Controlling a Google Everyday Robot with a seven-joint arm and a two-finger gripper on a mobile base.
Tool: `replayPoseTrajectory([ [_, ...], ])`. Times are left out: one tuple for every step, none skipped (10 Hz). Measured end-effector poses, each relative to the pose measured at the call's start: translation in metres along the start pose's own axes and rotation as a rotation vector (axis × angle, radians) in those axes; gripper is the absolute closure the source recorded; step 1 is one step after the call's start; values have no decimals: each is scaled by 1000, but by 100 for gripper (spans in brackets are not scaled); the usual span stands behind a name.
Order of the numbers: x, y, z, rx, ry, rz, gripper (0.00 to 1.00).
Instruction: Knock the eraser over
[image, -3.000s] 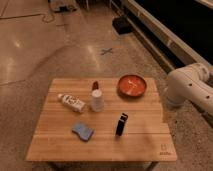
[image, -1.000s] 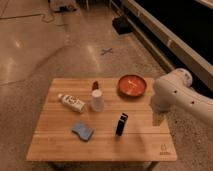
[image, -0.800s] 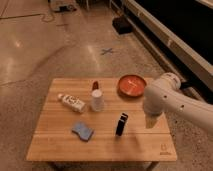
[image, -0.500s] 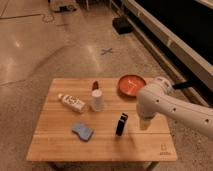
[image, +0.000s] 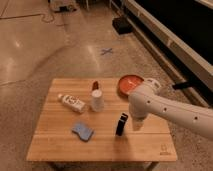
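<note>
The eraser (image: 120, 124) is a slim black block standing upright on the wooden table (image: 60, 145), right of centre. My white arm (image: 150, 102) reaches in from the right, and its gripper (image: 136, 124) hangs down just to the right of the eraser, very close to it. It is not touching the eraser.
A white cup (image: 96, 101) stands left of and behind the eraser, with a small red-brown object (image: 94, 85) behind it. A white tube (image: 71, 102) lies at the left, a blue sponge pad (image: 82, 131) at the front left, and a red bowl (image: 129, 84) at the back right.
My arm has swung in from the right edge of the table toward the left, bringing the gripper beside the eraser. The eraser still stands upright in the same spot.
</note>
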Motion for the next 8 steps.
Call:
replayPoseTrajectory([
  [-5, -1, 3, -1, -4, -9, 35],
  [-10, -3, 4, 0, -8, -16, 35],
  [-13, -5, 4, 0, -10, -22, 35],
  [-16, -6, 5, 1, -13, -28, 35],
  [-19, -7, 5, 1, -14, -34, 35],
  [-21, -7, 6, 1, -16, -36, 35],
  [-24, -8, 6, 3, -18, -41, 35],
  [-27, -9, 6, 6, -19, -44, 35],
])
